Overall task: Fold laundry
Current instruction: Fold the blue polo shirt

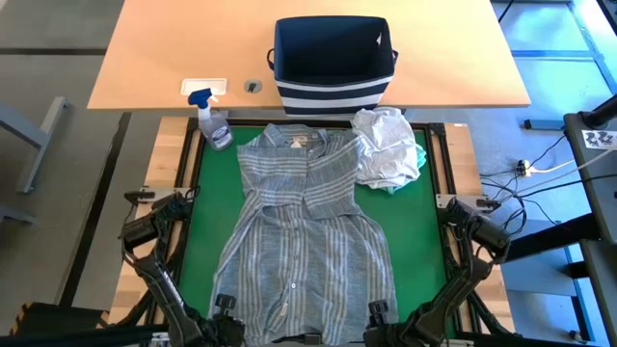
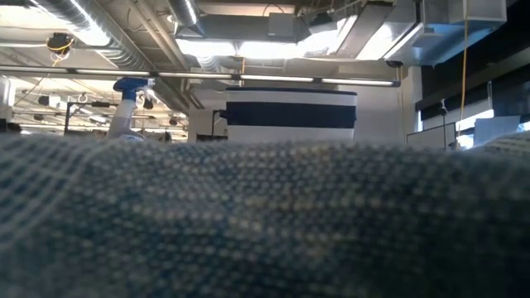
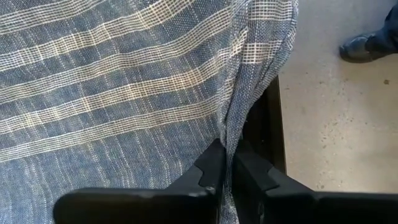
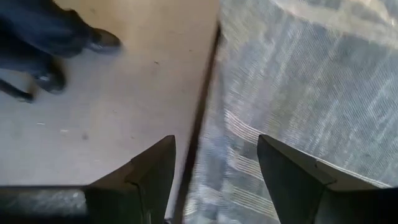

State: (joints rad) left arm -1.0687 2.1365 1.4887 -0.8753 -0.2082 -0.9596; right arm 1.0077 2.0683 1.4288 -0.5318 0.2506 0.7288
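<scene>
Striped button-up shirt [image 1: 304,241]: grey-blue with paler bands, buttoned, lying spread flat and face up on the green mat [image 1: 207,222]. Collar points toward the far side of the table, hem reaches the near edge. Both sleeves are folded across the chest, and soft creases run down the body. In the low view its weave fills the whole foreground.

White t-shirt [image 1: 386,145]: crumpled in a heap at the far right corner of the mat, touching the striped shirt's shoulder.

Mint-teal garment [image 1: 420,156]: only a small edge shows, under the white heap.

Left gripper [image 3: 227,180]: at the near edge of the table by the shirt's hem, fingers pinched together on a raised fold of the striped cloth.

Right gripper [image 4: 214,177]: at the near edge by the other hem corner, fingers wide apart, straddling the table edge with cloth between them, nothing clamped.

Edges and room: bare green mat runs along both long sides of the shirt. The hem lies right at the near table edge, floor showing just beyond it.

Striped fabric basket [image 1: 333,63]: navy and white, on the wooden table beyond the mat.

Spray bottle [image 1: 212,120]: blue-capped, at the mat's far left corner, near the collar.

A person's dark shoes [image 4: 59,50] stand on the floor.
</scene>
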